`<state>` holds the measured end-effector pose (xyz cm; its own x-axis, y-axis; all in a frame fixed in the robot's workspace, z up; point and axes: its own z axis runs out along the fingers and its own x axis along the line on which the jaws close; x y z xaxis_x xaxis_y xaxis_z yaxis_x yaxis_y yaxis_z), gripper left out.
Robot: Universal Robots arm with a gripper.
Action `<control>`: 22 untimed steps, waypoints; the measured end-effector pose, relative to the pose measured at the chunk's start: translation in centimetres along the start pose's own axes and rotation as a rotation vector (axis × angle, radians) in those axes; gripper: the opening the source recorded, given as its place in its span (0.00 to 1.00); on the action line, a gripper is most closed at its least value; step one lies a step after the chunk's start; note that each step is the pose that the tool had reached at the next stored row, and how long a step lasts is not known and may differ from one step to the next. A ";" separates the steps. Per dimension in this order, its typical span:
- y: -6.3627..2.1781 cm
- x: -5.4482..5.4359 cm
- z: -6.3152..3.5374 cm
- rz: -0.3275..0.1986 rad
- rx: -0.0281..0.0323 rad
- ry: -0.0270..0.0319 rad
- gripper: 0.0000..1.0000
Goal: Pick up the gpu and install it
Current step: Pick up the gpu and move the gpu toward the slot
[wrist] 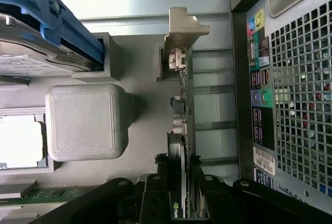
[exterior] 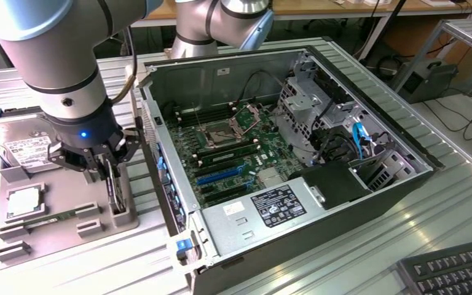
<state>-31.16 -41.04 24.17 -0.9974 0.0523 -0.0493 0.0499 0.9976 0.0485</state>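
Picking up the gpu (exterior: 118,187) (wrist: 182,130) is the step in hand: the card stands on its thin edge in a slot of the gray holder (exterior: 113,222), just beside the open computer case (exterior: 244,67), and as far as I can tell it is not lifted yet. The gripper (exterior: 96,161) (wrist: 182,175) sits low over it, and the wrist view shows its jaws pinching the card from both sides. I think the lift calls for a firm hold and a straight pull up, so the card does not tilt, catch on the holder or bump the case wall.
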 end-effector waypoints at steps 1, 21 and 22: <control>0.00 0.0 0.00 -0.004 -0.0003 0.0002 0.27; 0.23 -0.2 -4.72 -0.009 -0.0096 0.0008 0.26; 0.25 -0.3 -5.15 -0.009 -0.0098 0.0010 0.26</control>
<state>-31.16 -41.04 29.33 -0.9979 0.0432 -0.0488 0.0403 0.9975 0.0578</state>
